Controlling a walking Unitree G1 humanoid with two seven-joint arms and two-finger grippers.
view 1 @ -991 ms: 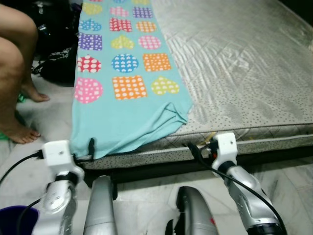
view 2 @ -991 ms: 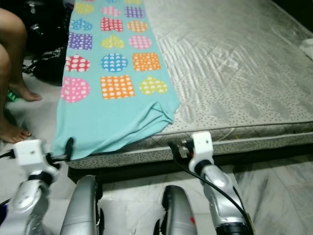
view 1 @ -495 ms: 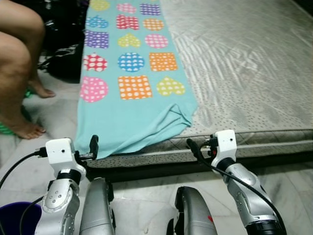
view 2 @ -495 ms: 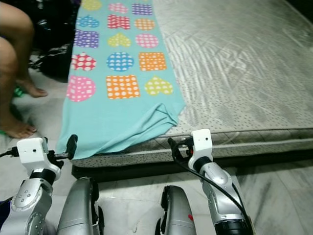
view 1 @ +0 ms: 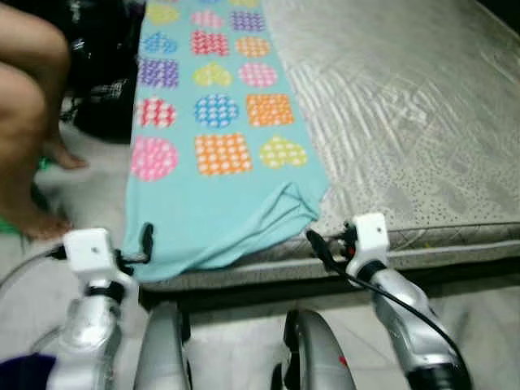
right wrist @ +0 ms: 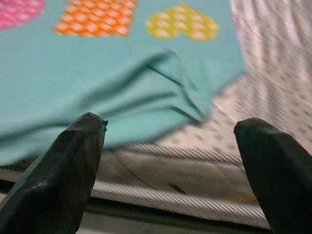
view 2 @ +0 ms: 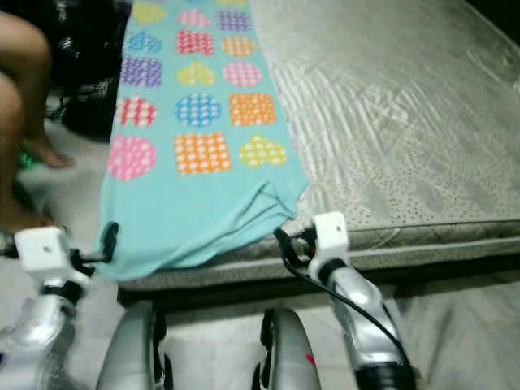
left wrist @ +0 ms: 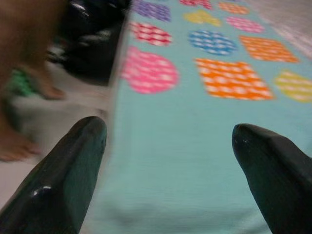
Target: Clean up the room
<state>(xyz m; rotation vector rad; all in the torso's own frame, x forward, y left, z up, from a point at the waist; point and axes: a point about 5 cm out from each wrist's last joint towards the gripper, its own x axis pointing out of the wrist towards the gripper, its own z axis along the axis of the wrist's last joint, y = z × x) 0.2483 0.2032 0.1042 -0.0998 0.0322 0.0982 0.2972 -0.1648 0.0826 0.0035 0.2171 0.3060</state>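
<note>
Two open pincers (left wrist: 168, 156) before blanket (view 1: 215, 130) edge

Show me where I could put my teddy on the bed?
The bare mattress, from the teal blanket's edge to the far side, is free. The blanket's strip is taken, bunched at its near corner, where the open left gripper and right gripper wait.

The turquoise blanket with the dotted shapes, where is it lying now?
The turquoise blanket lies along the left side of the mattress, its crumpled near end at the mattress edge, ahead of both open pincers.
</note>
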